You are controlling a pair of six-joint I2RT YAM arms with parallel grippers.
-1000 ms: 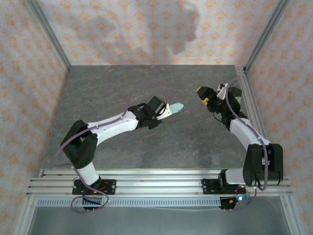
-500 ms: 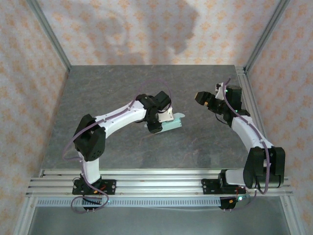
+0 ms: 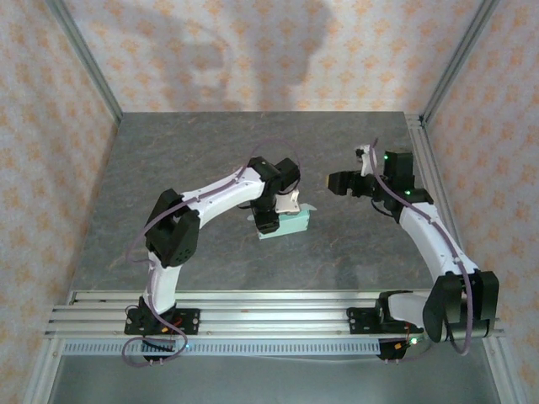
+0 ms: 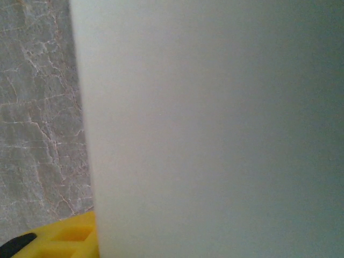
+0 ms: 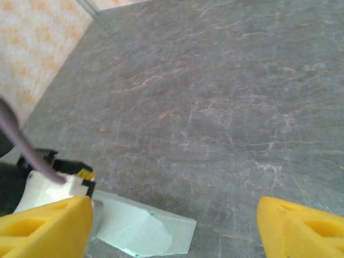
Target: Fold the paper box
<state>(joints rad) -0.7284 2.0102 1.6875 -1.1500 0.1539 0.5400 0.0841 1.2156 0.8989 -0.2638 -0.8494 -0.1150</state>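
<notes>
The left tool (image 3: pixel 278 214) rests on top of the paper box (image 3: pixel 293 224), a pale mint card shape standing partly folded near the middle of the grey marbled desk (image 3: pixel 194 168). Seen from that wrist, the card stands very close beside one yellow finger (image 4: pixel 59 241), and it cannot be told whether the tool is gripping the box or only touching it. To the right of the box and clear of it, the right tool (image 3: pixel 335 182) points toward it, jaws spread wide with nothing between them.
</notes>
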